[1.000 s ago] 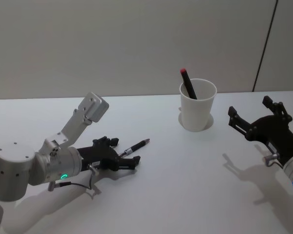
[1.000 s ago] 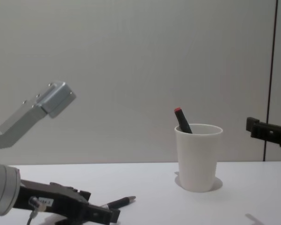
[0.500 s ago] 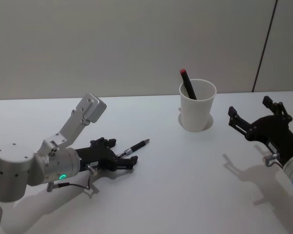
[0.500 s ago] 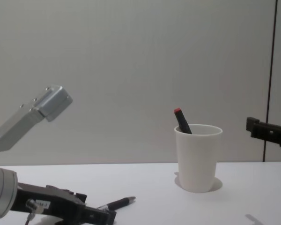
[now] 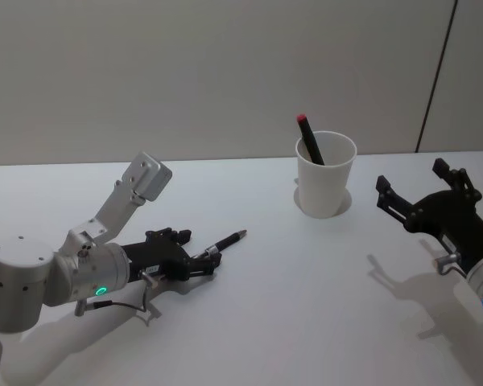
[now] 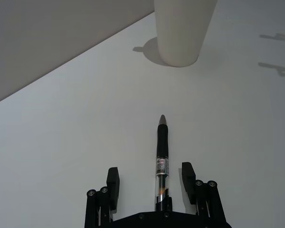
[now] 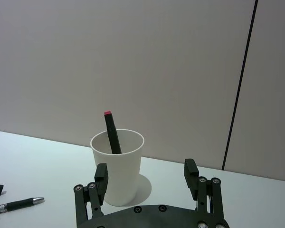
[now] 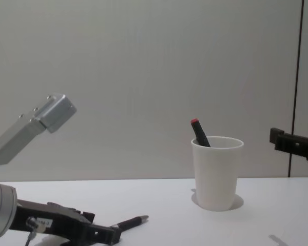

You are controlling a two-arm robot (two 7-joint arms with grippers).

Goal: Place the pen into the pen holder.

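White and smooth, the worktop has a matt finish that takes soft shadows. At the far left I have the left gripper low over it, a black, angular unit on a rounded silver-grey arm. Its jaws stand wide apart with nothing clamped. The rear end of the pen lies between them, with a clear gap on each side in the left wrist view. The pen lies flat on the worktop, slim and straight. It has a clear barrel section with a printed label nearest the gripper, then a black grip sleeve, then a metal-coloured tip. The tip points away from the gripper, toward the pen holder.

Well apart from the pen, to the right and farther back, the pen holder stands upright. It is a plain white paper cup, tapered toward its base, with a rolled rim. Inside it a dark pen with a red tip leans against the cup's left rim, its upper part sticking out above it.

At the right, the right gripper hangs above the worktop, black and of the same angular build. Its jaws are spread wide and hold nothing.
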